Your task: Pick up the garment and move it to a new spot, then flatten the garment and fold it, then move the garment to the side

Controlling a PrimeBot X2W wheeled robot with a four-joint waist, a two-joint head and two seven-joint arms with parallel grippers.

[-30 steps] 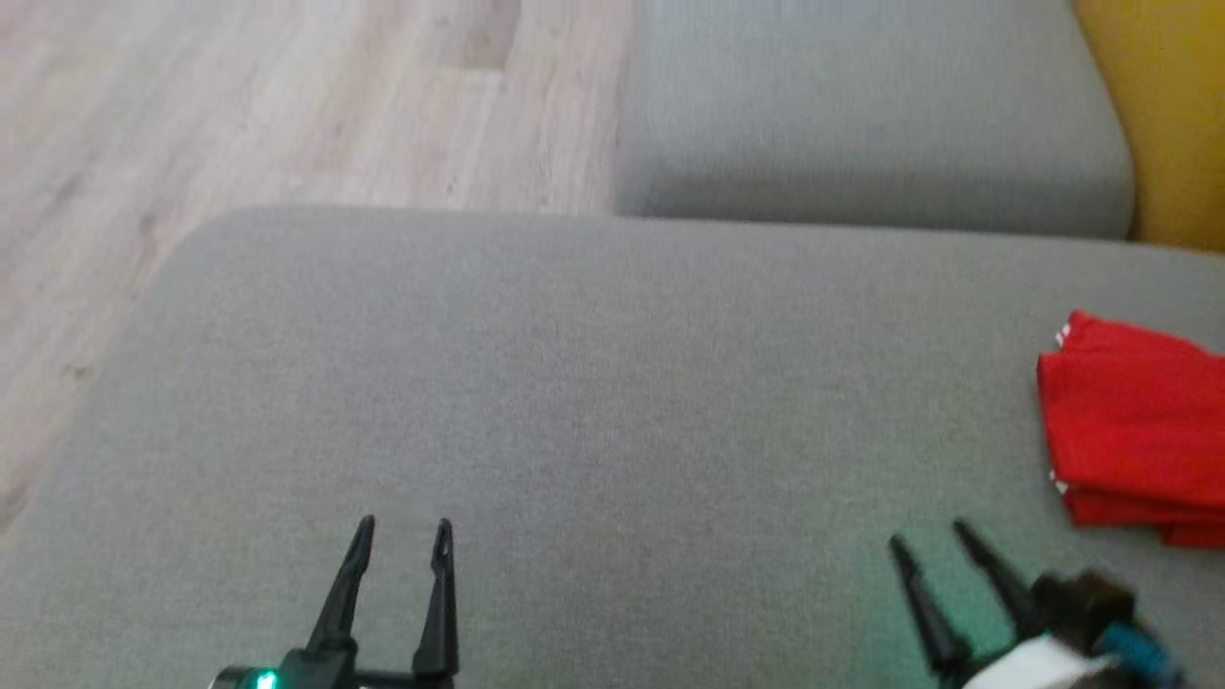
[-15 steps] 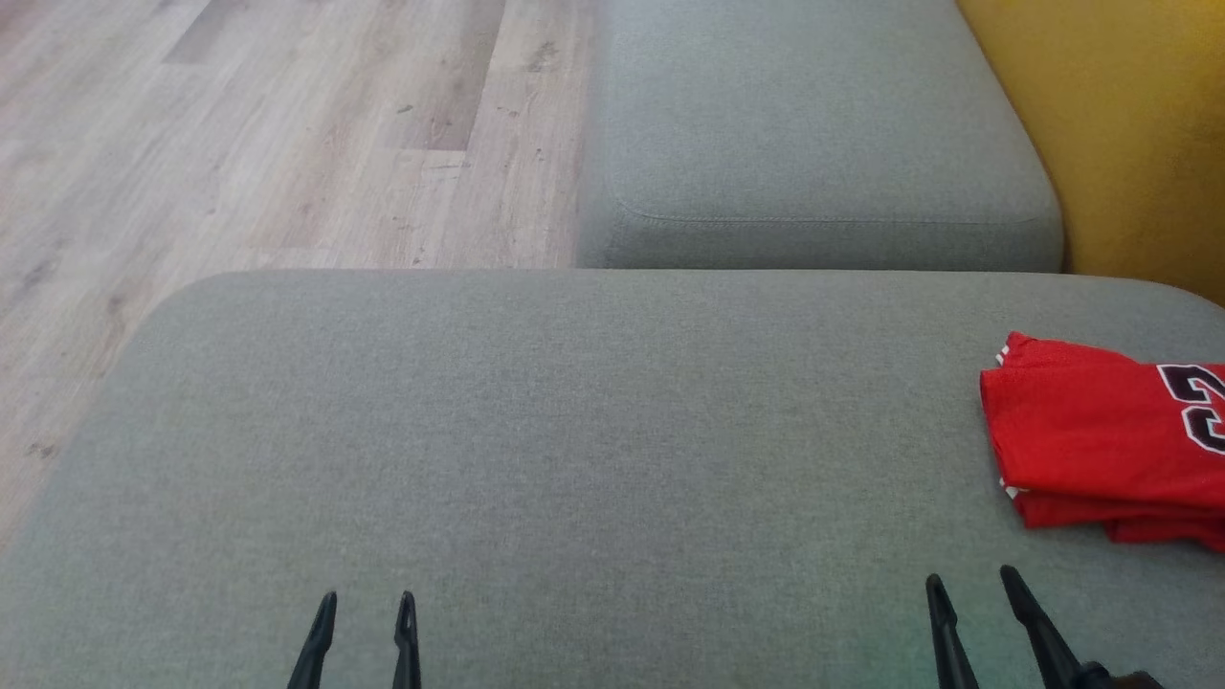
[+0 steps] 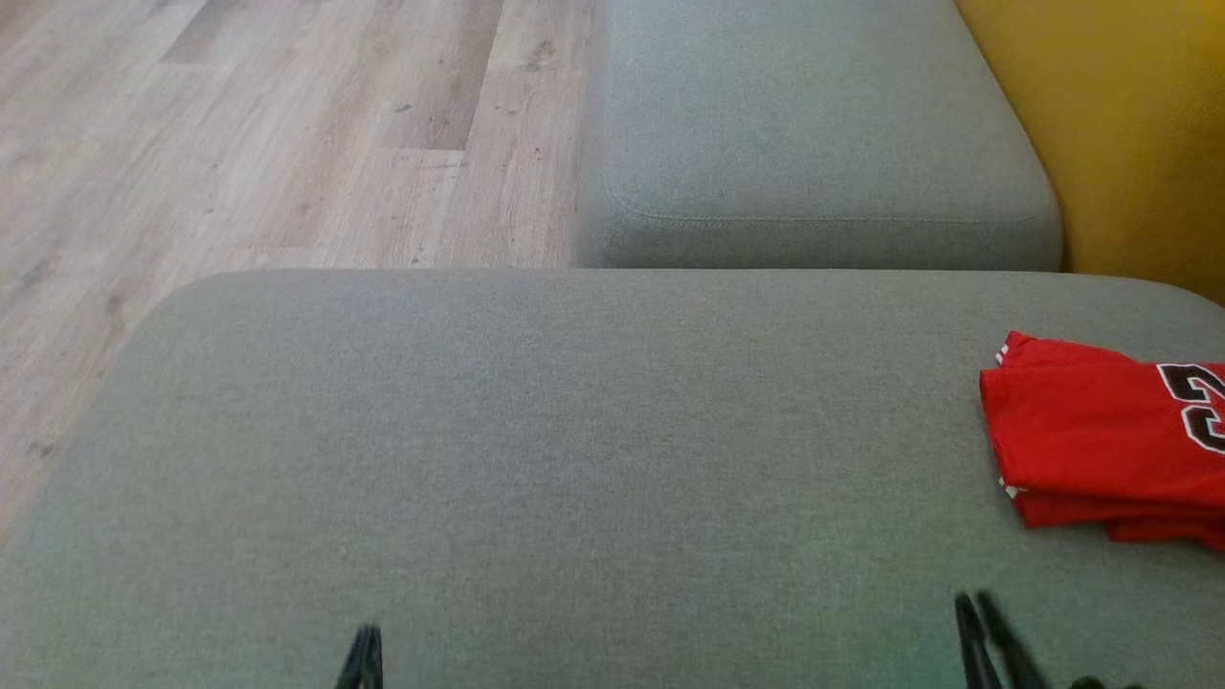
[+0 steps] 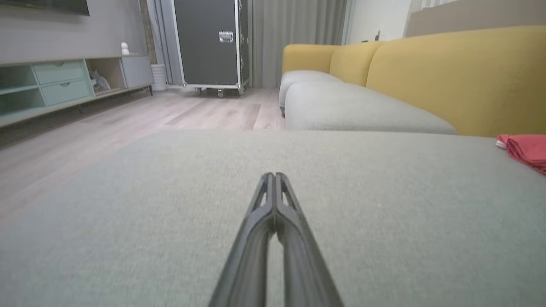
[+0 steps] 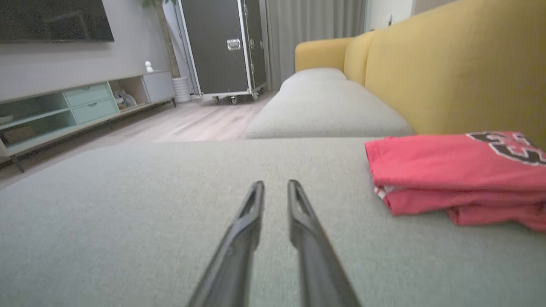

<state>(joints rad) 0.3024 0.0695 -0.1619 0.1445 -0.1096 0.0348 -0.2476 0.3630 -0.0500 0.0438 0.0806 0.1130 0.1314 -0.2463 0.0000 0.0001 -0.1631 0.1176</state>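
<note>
Red folded garment (image 5: 448, 170) on grey cushion (image 3: 574, 431), just ahead and to the right of right gripper (image 5: 275, 184).
Jaws there narrowly parted, holding nothing; left gripper (image 4: 275, 175) pressed together, empty, garment well off to its right.

The red garment (image 3: 1081, 431) bears dark digits, possibly 23, partly cut off.

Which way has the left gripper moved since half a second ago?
Against the far edge of the cushion, unchanged in the head view, the left gripper has drawn back toward the robot, and its fingers have closed.
</note>
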